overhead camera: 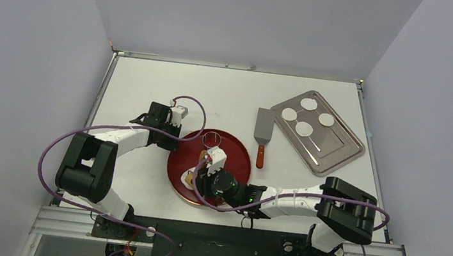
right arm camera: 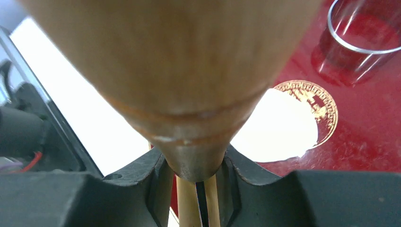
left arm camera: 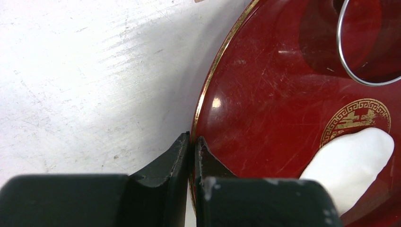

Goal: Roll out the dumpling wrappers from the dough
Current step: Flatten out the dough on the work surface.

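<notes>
The dough point(right arm camera: 279, 125) is a soft white lump lying on the gold emblem of a red plate point(overhead camera: 238, 153), also seen as dough point(left arm camera: 352, 161) in the left wrist view. My right gripper point(right arm camera: 195, 163) is shut on a wooden rolling pin point(right arm camera: 179, 61), holding it just near of the dough; the right gripper point(overhead camera: 198, 175) sits over the plate. My left gripper point(left arm camera: 192, 142) is shut on the plate's gold-edged rim point(left arm camera: 208, 85) at its left side. Several round white dumpling wrappers point(overhead camera: 304, 129) lie on a metal tray point(overhead camera: 337, 150) at the right.
A clear glass point(overhead camera: 211, 140) stands on the plate's far side, close behind the dough, seen too as the glass point(right arm camera: 361, 40). A metal spatula with a red handle point(overhead camera: 263, 132) lies between plate and tray. Purple cables loop around both arms.
</notes>
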`<state>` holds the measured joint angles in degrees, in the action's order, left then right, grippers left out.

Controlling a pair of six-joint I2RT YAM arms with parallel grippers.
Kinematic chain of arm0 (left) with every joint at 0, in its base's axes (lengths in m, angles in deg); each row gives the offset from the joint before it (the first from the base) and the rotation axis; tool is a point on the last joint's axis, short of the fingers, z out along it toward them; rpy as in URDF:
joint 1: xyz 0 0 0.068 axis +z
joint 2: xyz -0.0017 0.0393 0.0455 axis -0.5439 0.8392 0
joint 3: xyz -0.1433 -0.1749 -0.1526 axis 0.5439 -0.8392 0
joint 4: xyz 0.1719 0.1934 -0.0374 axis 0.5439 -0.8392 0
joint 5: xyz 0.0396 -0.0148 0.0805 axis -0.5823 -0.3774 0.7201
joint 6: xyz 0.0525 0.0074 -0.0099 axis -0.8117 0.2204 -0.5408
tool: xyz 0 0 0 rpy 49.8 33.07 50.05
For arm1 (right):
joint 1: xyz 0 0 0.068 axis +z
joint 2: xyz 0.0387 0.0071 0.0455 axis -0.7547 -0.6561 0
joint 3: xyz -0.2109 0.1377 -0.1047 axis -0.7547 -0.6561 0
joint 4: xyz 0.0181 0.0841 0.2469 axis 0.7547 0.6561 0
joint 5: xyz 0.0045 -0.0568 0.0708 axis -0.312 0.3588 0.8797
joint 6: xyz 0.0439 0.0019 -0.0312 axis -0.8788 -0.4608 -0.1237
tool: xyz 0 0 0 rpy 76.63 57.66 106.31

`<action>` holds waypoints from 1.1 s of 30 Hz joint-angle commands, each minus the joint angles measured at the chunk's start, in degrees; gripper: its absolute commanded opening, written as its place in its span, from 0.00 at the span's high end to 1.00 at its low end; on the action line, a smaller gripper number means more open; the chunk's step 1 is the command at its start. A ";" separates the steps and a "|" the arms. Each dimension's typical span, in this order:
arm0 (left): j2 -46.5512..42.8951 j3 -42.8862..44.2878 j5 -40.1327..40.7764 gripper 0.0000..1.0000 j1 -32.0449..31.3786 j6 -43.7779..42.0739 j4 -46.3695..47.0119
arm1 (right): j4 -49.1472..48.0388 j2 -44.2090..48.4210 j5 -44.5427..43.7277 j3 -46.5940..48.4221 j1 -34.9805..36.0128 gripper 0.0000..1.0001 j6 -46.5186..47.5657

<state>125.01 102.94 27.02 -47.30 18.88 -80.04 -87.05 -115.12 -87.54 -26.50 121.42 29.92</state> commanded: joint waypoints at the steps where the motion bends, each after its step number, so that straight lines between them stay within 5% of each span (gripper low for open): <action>1: -0.63 0.85 1.49 1.00 0.11 0.46 2.74 | -3.12 6.12 -2.54 0.69 -1.83 1.00 -3.54; 16: -0.63 0.75 1.37 1.00 0.20 0.47 2.84 | -0.35 -8.89 -9.98 11.78 -1.82 1.00 1.37; 33: -0.95 0.62 1.39 1.00 0.46 0.44 2.93 | 3.03 -12.90 -17.91 -3.93 -4.35 1.00 -13.62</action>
<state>125.01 102.92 27.00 -47.23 19.32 -79.95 -96.38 -126.14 -102.58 -24.73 118.64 19.69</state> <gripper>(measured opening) 0.038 0.293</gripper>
